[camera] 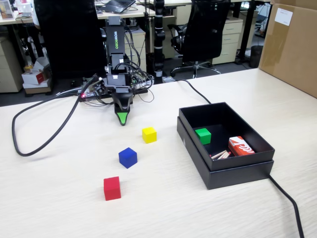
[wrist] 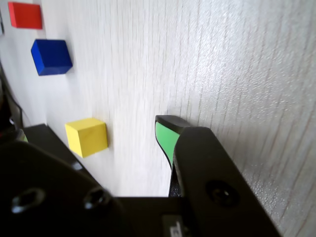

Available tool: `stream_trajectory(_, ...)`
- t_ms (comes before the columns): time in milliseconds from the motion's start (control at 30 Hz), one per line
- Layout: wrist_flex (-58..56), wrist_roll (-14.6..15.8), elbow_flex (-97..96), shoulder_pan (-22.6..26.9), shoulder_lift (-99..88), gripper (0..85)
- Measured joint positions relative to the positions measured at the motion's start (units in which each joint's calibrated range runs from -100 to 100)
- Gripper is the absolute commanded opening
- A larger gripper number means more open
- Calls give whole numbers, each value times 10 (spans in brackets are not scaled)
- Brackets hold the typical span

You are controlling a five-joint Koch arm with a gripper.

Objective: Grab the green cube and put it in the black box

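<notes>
Green cube [camera: 203, 135] already sits inside the black box [camera: 233, 173] at centre-right of the fixed view, well apart from the gripper [camera: 121, 120] folded near the arm's base at upper left. Only one green-tipped jaw shows in either view, so I cannot tell whether they are apart or together. The likeliest slip is a needless reach, which could nudge the yellow cube [camera: 149, 134] lying between gripper and box.

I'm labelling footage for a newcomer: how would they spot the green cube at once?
Find the black box on the right of the table in the fixed view. Inside, by its left wall, sits the green cube. It is the only cube in the box; the others lie on the table.
</notes>
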Motion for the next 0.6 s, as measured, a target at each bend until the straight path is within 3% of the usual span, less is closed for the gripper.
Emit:
stream_trajectory(133, 0, -1, 0, 20, 0, 504)
stream_trajectory(600, 0, -1, 0, 22, 0, 503)
